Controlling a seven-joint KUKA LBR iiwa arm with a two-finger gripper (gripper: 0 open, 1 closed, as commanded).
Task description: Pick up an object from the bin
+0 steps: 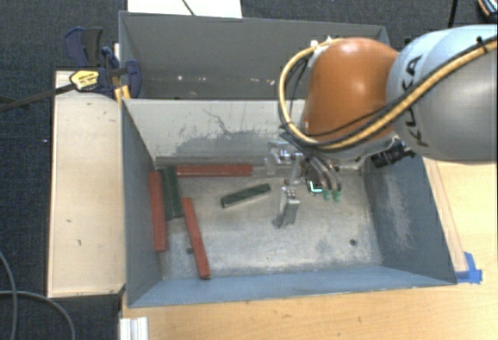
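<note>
Presently I am hovering my end effector (pixel 285 214), opening impossible to tell, just right of the dark green bar (pixel 245 195); centring over it matters.

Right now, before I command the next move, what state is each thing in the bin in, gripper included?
gripper: low inside the bin, just right of the tilted dark bar, apart from it.
tilted dark bar: lying flat, loose mid-floor.
back red bar: flat along the back wall.
left red bar: flat along the left wall.
green bar: flat beside the left red bar.
slanted red bar: flat, running towards the front.
</note>
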